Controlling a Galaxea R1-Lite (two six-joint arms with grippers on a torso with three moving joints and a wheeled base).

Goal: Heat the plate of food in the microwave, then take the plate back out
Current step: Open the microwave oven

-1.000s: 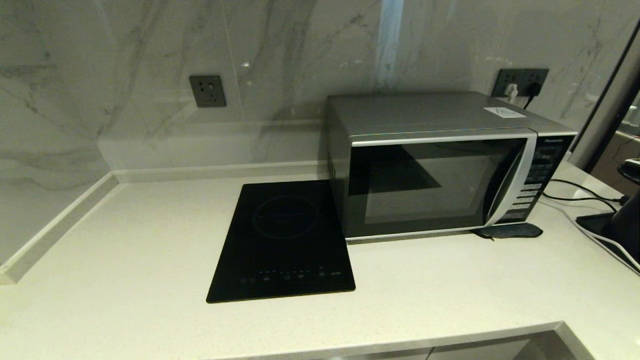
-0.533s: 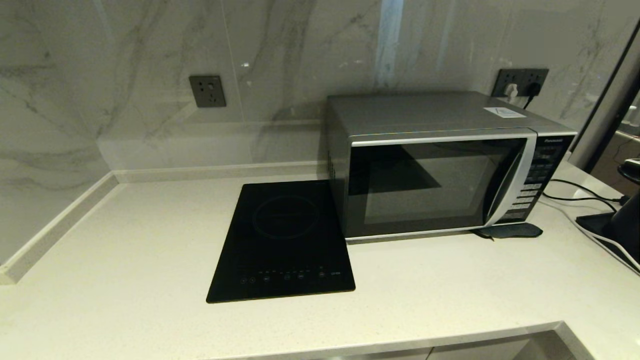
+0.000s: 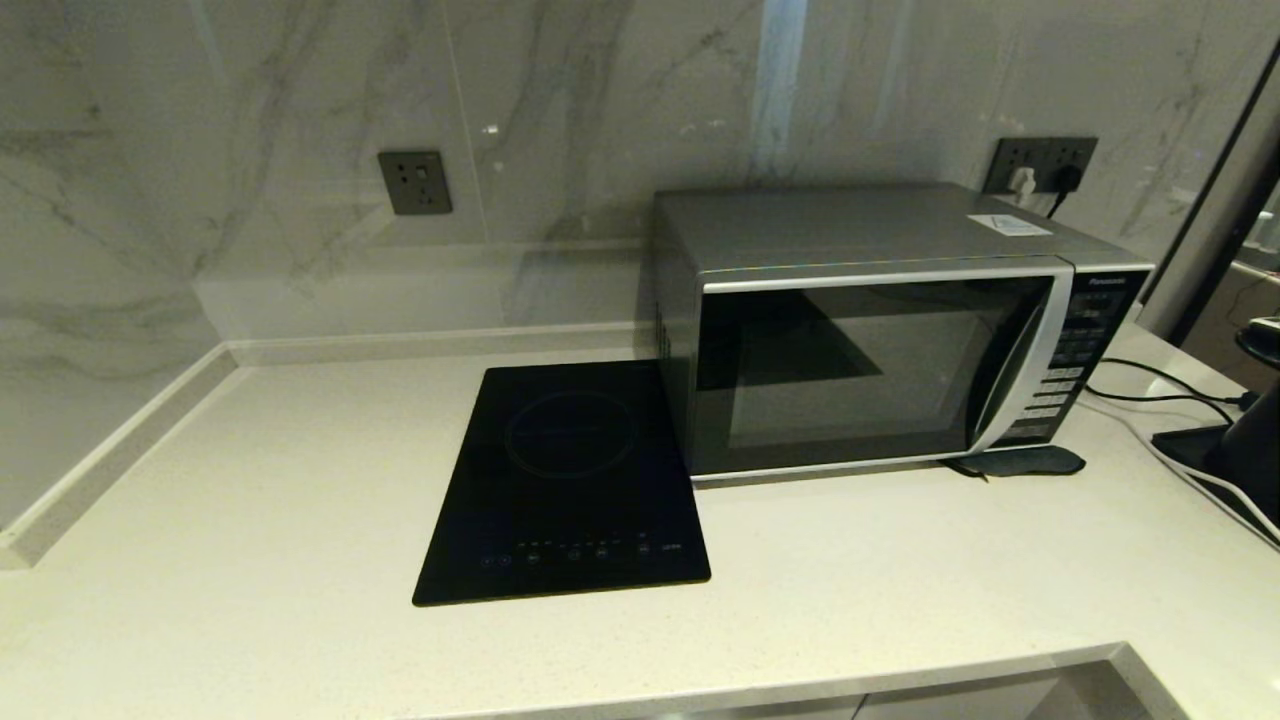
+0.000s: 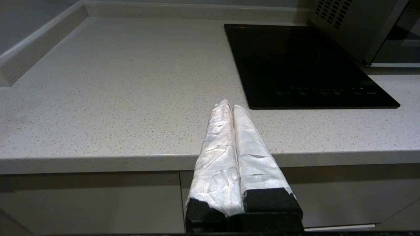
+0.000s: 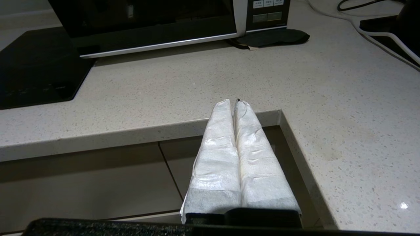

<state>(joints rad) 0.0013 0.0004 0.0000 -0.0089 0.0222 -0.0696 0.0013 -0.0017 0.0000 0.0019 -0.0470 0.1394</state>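
"Panasonic" brand on the microwave panel top, other labels too small

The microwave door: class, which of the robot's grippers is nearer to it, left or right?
Right. The right gripper hangs at the counter's front edge facing the microwave door; the left gripper hangs off the front edge beyond the hob.

We stand in a kitchen: speckled worktop, inset hob, microwave, marble splashback with sockets.
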